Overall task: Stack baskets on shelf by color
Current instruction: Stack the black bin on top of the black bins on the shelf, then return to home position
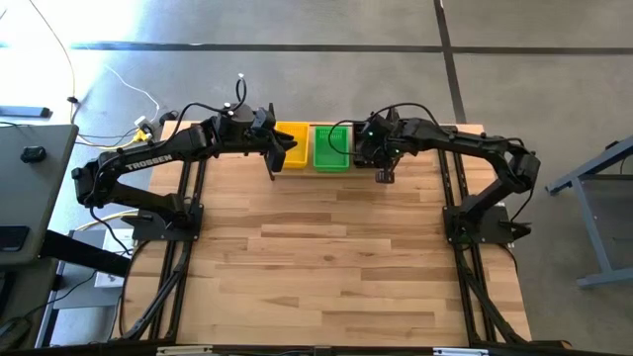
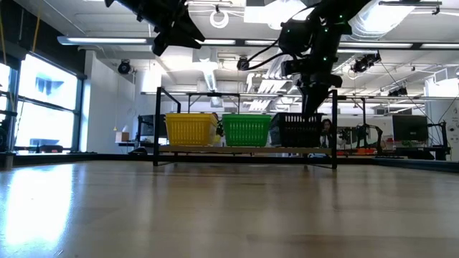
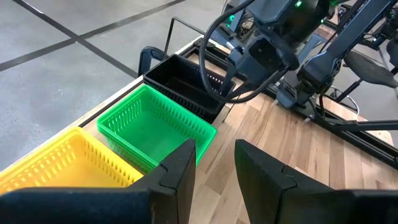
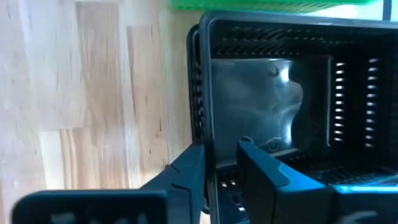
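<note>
On the shelf (image 2: 244, 150) at the table's far edge stand a yellow basket (image 1: 289, 143), a green basket (image 1: 331, 146) and a black basket (image 2: 297, 130), side by side on their bottoms. My right gripper (image 4: 221, 165) points down at the black basket (image 4: 273, 99). It is open, one finger inside and one outside a side wall. My left gripper (image 3: 214, 155) hovers open and empty, high above the table, on the near side of the yellow basket (image 3: 56, 165) and green basket (image 3: 152, 127). My right gripper straddles the black basket's side wall (image 4: 204, 124) from above, with one finger inside the basket and one outside. A gap shows beside the inner finger (image 4: 261, 168). Whether the outer finger (image 4: 189, 171) touches the wall I cannot tell. The basket stands upright on the shelf.
The shelf's thin black end frames (image 2: 159, 122) rise at both ends of the board. Bare wooden tabletop (image 1: 326, 257) stretches from the shelf to the near edge. The arm bases (image 1: 163, 222) stand at the table's left and right sides.
</note>
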{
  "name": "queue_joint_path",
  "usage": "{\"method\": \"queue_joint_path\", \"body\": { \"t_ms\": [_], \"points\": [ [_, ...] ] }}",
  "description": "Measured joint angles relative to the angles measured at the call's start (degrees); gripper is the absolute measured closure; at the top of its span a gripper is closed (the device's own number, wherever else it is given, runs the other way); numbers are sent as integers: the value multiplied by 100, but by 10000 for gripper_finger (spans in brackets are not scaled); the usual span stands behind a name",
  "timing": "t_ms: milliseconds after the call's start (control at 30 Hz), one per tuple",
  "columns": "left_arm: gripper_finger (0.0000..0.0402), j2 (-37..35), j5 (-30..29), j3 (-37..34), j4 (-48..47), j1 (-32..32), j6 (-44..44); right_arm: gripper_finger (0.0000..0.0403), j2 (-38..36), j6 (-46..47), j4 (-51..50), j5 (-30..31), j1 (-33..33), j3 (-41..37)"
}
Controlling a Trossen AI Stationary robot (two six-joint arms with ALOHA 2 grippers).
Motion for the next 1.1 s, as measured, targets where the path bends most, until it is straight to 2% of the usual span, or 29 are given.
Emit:
{"method": "queue_joint_path", "body": {
  "t_ms": [167, 400, 500, 867, 1100],
  "points": [
    [300, 0, 0, 0, 0, 0, -2, 306, -248, 174, -1, -225, 89, 2],
    [300, 0, 0, 2, 0, 0, -2, 304, -498, 653, 394, -95, 130, 7],
    [300, 0, 0, 0, 0, 0, -2, 304, -427, 788, 512, 25, 72, 13],
    [300, 2, 4, 0, -14, -2, -2, 304, 123, 775, 410, -142, 102, 13],
    [300, -2, 226, 0, -50, -4, -2, 304, 42, 1036, 310, 46, 100, 243]
  ]
}}
